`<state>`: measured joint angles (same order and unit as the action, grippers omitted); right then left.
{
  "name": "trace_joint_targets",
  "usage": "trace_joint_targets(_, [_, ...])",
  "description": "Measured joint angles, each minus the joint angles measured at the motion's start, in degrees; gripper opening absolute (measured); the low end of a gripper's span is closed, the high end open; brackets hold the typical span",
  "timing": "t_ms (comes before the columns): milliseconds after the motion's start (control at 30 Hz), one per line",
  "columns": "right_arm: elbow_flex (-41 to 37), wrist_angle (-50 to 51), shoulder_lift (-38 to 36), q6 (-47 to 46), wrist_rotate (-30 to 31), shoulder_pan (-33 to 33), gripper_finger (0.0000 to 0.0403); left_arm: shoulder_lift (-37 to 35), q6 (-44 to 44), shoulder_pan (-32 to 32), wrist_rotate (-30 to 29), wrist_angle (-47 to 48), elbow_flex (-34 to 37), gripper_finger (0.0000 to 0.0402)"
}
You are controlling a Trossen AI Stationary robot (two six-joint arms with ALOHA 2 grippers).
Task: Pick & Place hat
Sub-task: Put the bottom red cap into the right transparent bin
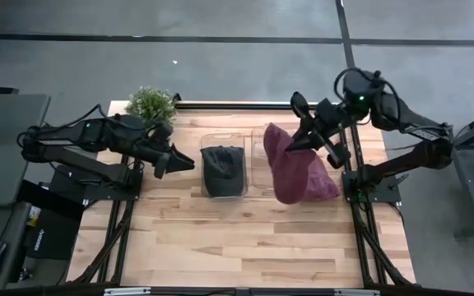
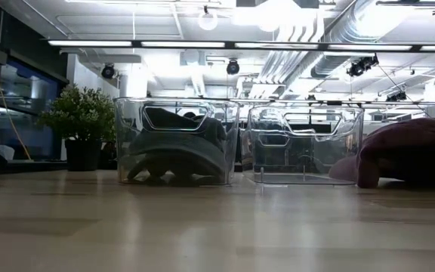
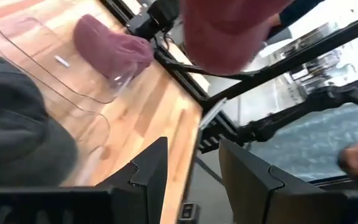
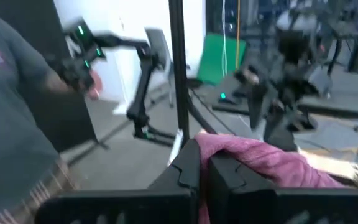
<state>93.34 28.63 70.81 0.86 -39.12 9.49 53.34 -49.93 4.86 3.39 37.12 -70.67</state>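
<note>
A maroon hat (image 1: 299, 168) lies right of two clear bins; it rests on the table (image 2: 410, 155). My right gripper (image 1: 299, 141) is shut on a second maroon hat, held above it. A dark grey hat (image 1: 223, 170) sits inside the left bin (image 2: 176, 143). The right bin (image 2: 304, 143) holds nothing that I can see. My left gripper (image 1: 181, 160) is open just left of the left bin, touching nothing; its wrist view (image 3: 191, 171) looks past the grey hat (image 3: 17, 124) at the maroon hat (image 3: 114, 43). My right gripper pinches the second maroon hat between its two fingers at the hat's far edge (image 4: 241, 152). The fingers slant down from the table's far right side. That end is raised, and the rest of the hat (image 1: 311, 182) hangs down clear of the table.
A small potted plant (image 1: 151, 103) stands at the far left corner of the table (image 1: 245, 238), behind my left arm. A person in a grey shirt (image 4: 11, 124) stands beside the table. Bare wood stretches across the near half.
</note>
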Motion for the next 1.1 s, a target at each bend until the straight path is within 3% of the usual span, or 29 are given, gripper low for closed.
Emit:
trace_joint_targets(433, [0.0, -7.03, 0.0, -8.51, -9.69, 4.0, 0.0, -7.41, -0.25, 0.0, -6.27, -0.29, 9.63, 0.0137])
trace_joint_targets(733, [-0.6, -3.16, 0.87, -8.13, -9.94, 6.29, 0.0, -19.27, -4.2, 0.0, -6.99, -4.09, 18.6, 0.0137])
trace_joint_targets(1100, [-12.36, -4.35, -0.16, -8.34, -7.95, 6.91, 0.0, -30.74, -9.78, 0.02, -7.17, -14.6, 33.03, 0.0137])
